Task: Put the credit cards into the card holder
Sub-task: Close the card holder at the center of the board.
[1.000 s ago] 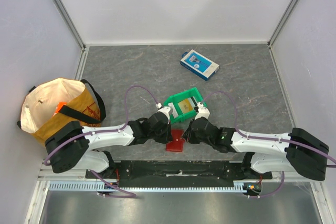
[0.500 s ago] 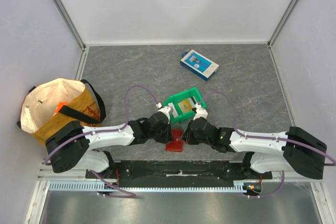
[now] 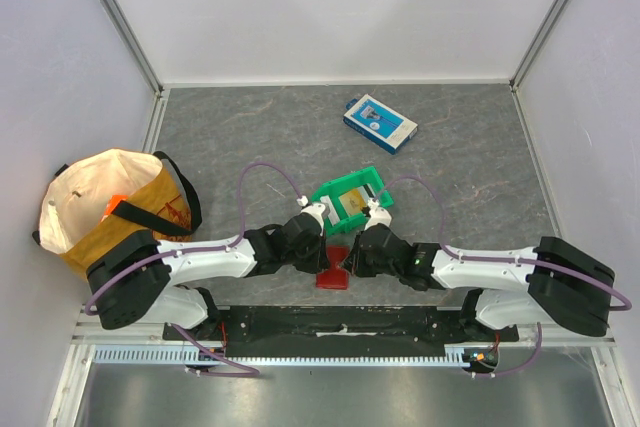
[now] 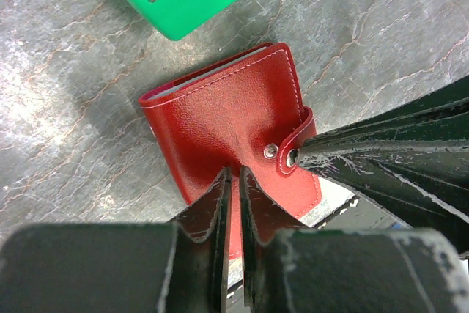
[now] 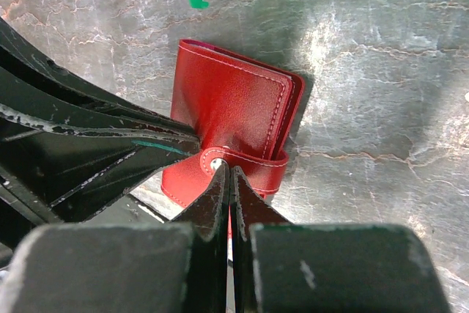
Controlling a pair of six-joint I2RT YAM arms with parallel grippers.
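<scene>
Low in the centre of the top view, just above the arm bases: red card holder [image 3: 334, 269], folded shut, strap unsnapped, lying on a grey marble-veined tabletop [image 3: 250, 127]. Closed in on three sides by plain white walls [image 3: 330, 7], pale metal posts [image 3: 125, 22] running up the corners. Black base rail [image 3: 340, 322] along the lower edge.

At the bottom of the left wrist view, left gripper [image 4: 233, 179] narrowed to a slit and resting on the holder's front, red leather showing in the gap between the jaws. In the right wrist view, right gripper [image 5: 223, 169] fully closed, tips pressed to the metal snap [image 5: 214, 160] on the strap; cannot tell whether pinching the strap or only touching it.

Just above the holder, near but apart: green plastic bin [image 3: 349, 199], tan-yellow card [image 3: 352, 197] lying inside. Farther up and right, well apart: blue-and-white box [image 3: 380, 123]. At the left edge: cream and mustard tote bag [image 3: 95, 212] with black straps, something orange [image 3: 117, 207] inside.

Print on the box's face and red marks on the bag too small to read. Holder's leather plain red, white stitching along the edges.
</scene>
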